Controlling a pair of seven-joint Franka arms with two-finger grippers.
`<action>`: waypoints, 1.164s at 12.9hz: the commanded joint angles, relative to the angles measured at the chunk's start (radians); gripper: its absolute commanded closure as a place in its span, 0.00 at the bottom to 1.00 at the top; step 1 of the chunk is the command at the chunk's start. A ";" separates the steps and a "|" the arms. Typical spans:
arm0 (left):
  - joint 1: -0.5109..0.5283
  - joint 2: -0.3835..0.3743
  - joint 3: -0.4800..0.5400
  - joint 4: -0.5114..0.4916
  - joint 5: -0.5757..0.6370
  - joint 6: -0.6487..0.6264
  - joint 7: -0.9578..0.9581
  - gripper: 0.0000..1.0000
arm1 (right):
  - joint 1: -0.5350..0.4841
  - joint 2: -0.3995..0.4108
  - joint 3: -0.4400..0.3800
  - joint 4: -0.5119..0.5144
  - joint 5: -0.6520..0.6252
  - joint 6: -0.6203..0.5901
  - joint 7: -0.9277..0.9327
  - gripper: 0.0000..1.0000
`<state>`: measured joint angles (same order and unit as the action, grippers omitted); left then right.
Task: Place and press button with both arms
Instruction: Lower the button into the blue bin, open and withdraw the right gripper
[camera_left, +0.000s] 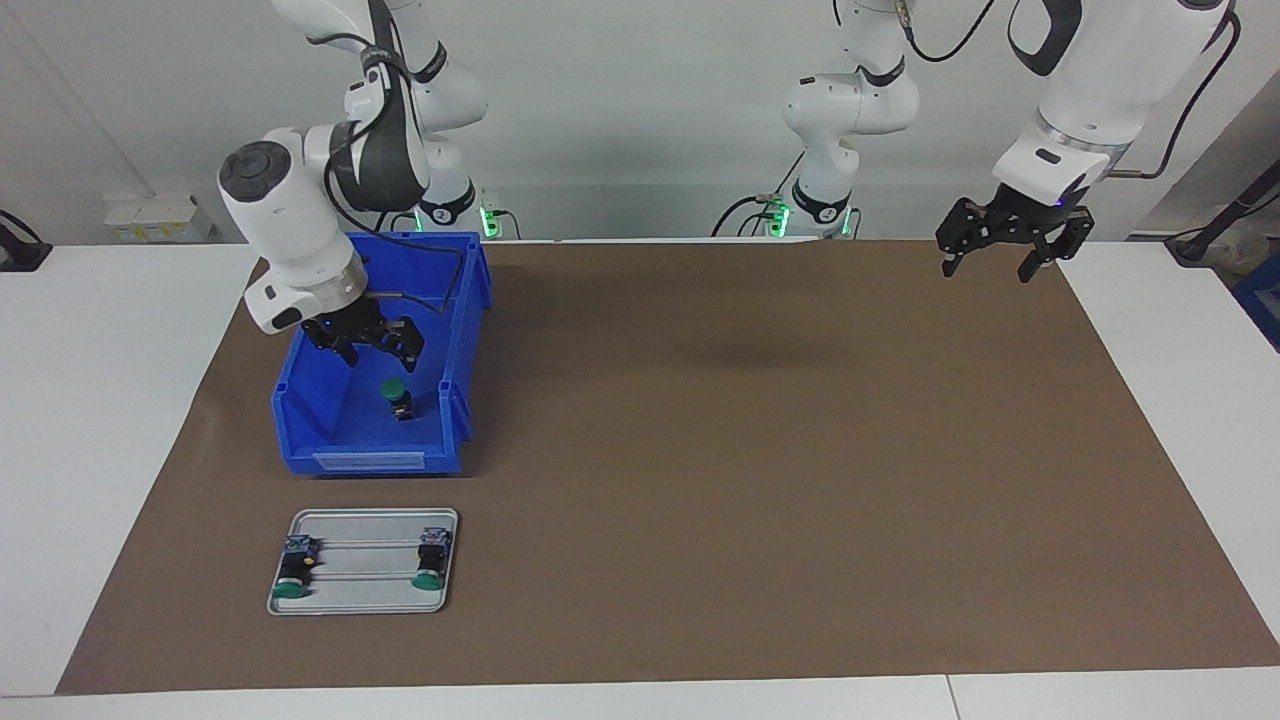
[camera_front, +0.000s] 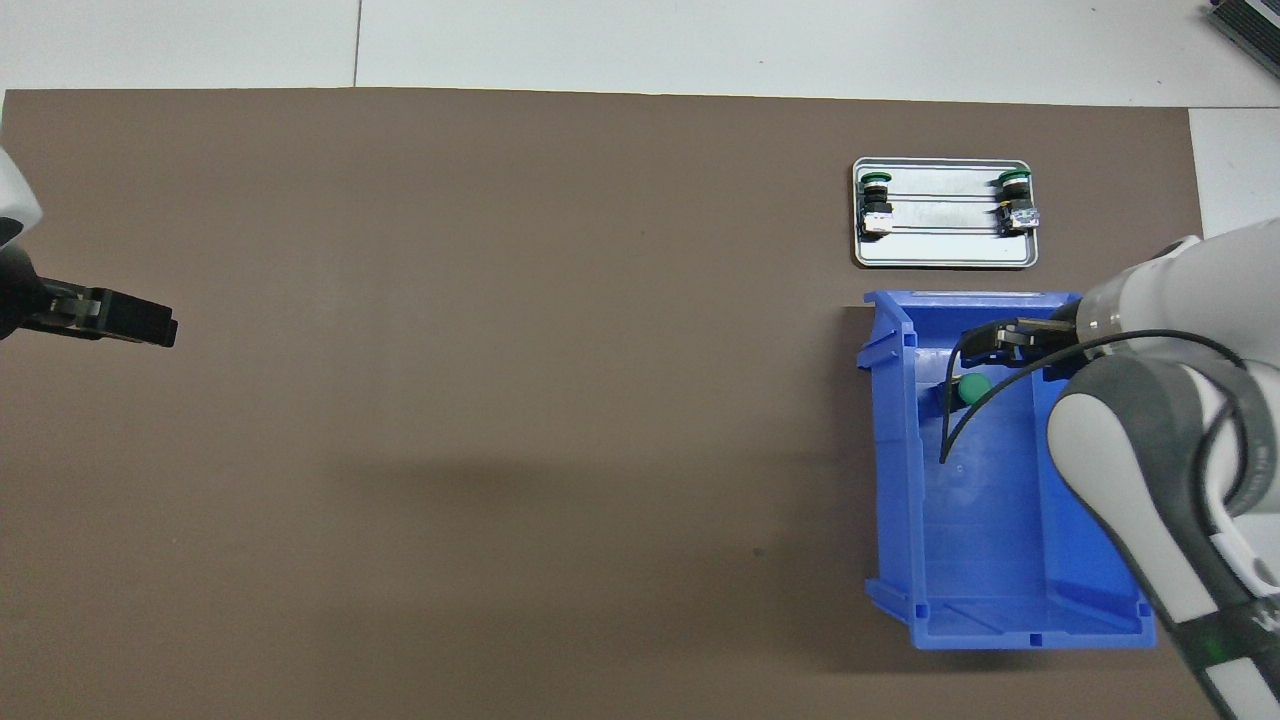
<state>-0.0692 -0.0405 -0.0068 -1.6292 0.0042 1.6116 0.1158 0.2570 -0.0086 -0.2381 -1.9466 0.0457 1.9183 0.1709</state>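
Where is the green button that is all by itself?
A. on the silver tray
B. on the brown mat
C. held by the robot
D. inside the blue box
D: the lone button stands on the floor of the blue box, under the right end effector, untouched.

Two white jointed arms, glossy shells, dark grey joint caps & bands. Black cables looped along upper links. Silver ring at each wrist flange. Black two-finger left gripper (camera_left: 1003, 263) & right gripper (camera_left: 371, 350), linkage-type w/ outer links. Small blue light near each wrist; green lights at bases.
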 joint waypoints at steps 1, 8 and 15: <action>0.009 -0.027 -0.007 -0.029 0.007 -0.002 0.001 0.00 | -0.013 0.009 -0.001 0.151 0.002 -0.148 -0.002 0.01; 0.009 -0.027 -0.007 -0.029 0.007 -0.002 0.001 0.00 | -0.099 0.047 -0.003 0.430 0.019 -0.411 -0.123 0.00; 0.009 -0.027 -0.007 -0.029 0.007 -0.002 0.001 0.00 | -0.262 0.015 0.203 0.452 0.016 -0.463 -0.065 0.00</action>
<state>-0.0692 -0.0405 -0.0068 -1.6292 0.0042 1.6116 0.1158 0.0185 0.0318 -0.0555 -1.4398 0.0461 1.4152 0.0797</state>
